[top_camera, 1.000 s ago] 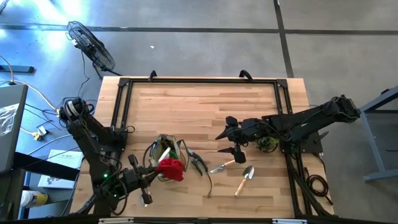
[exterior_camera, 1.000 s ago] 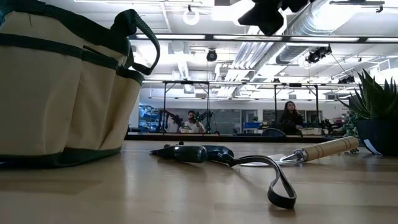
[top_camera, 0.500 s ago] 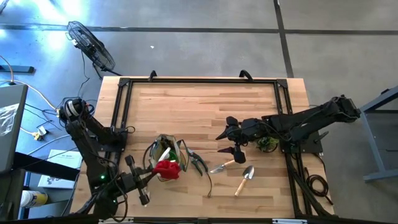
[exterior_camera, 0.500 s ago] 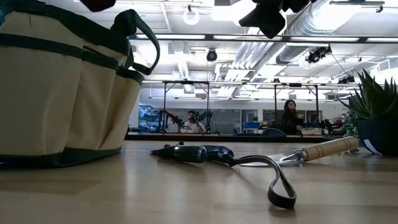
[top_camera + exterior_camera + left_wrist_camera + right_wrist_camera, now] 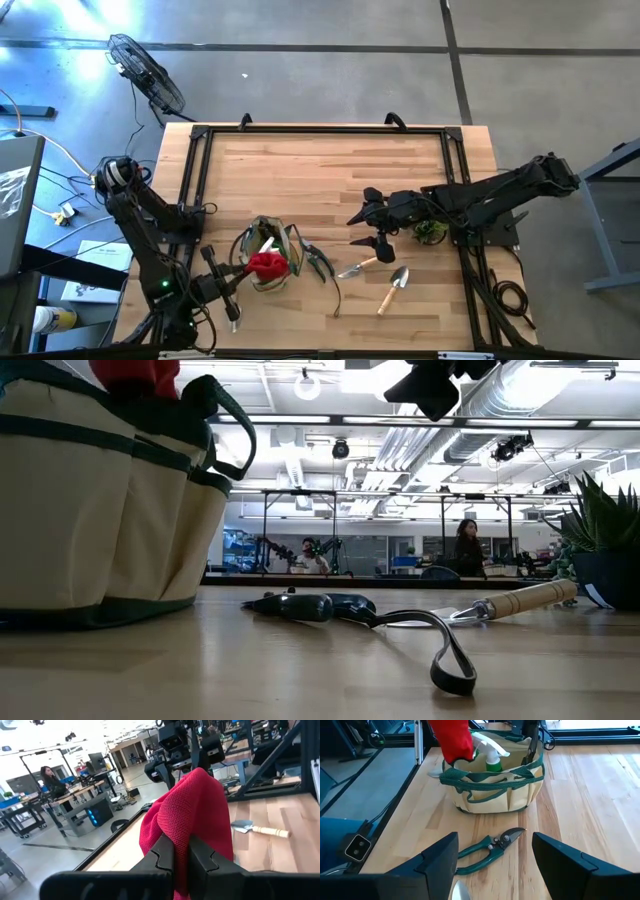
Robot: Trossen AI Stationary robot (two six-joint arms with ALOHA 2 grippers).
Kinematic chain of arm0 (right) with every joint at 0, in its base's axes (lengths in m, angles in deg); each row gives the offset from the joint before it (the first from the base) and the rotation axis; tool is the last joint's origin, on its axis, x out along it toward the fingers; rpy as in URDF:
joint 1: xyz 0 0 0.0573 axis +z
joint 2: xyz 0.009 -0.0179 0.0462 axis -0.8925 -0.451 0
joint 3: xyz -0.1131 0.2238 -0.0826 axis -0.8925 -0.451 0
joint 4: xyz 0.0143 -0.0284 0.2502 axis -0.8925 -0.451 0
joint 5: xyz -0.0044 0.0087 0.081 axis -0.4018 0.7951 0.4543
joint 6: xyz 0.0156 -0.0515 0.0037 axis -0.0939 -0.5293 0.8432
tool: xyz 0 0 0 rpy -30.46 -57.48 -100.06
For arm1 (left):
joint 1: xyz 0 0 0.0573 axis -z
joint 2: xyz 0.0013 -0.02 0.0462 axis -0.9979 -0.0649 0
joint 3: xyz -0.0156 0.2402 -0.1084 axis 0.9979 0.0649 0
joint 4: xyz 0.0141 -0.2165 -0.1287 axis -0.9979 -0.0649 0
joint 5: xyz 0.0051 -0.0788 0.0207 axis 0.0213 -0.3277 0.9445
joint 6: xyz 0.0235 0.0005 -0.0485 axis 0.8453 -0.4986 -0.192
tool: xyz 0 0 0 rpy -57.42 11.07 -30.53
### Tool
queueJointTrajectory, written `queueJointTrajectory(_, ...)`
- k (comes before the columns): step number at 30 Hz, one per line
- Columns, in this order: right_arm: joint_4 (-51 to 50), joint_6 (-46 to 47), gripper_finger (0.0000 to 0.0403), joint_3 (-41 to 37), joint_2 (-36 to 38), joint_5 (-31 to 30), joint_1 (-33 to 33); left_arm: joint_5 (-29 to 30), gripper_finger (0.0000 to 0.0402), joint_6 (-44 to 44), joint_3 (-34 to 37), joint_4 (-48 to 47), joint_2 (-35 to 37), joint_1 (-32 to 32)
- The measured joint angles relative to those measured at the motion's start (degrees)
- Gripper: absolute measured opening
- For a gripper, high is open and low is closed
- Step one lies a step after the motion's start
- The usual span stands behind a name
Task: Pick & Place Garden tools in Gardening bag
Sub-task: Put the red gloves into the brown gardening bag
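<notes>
The left claw [image 5: 236, 297] is clamped on the red cloth [image 5: 267, 266], dangling it over the gardening bag [image 5: 290, 243] at the surface's near left. The right claw [image 5: 367, 227] hovers to the right, fingers apart, above pruners [image 5: 318, 264] and two trowels [image 5: 393, 289].

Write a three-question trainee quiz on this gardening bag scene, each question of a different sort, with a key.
1. True or false: the left gripper is shut on the red cloth.
2. What lies nearest the gardening bag on the table? A pruners; B potted plant; C trowel.
3. Fill in: the right gripper hangs ____ above the table.

Key: 1 true. 2 A. 3 open.
</notes>
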Motion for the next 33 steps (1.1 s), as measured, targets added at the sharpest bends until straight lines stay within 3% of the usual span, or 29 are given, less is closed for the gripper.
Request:
queueJointTrajectory(9,2.23,-1.29,0.0245,-0.02,-1.89,0.00,-0.14,0.14,0.0010,-2.22,0.00,-6.59,4.29,-0.04)
queueJointTrajectory(13,3.46,-1.91,0.0245,-0.04,-2.81,-0.04,-0.15,-1.31,0.0010,-7.92,0.00,-10.71,5.00,-0.17)
queueJointTrajectory(19,4.39,-3.33,0.0245,-0.04,-3.39,0.04,-0.44,-11.91,0.0010,-19.82,0.00,-16.64,3.15,-4.00)
queueJointTrajectory(27,5.20,-3.25,0.0245,-0.04,-3.67,0.22,-1.66,-28.96,0.0010,-22.26,0.00,-16.53,1.12,-10.02)
queueJointTrajectory(33,5.18,-3.34,0.0245,-0.04,-3.67,0.22,-1.66,-31.83,0.0010,-25.13,0.00,-16.72,0.19,-10.49)
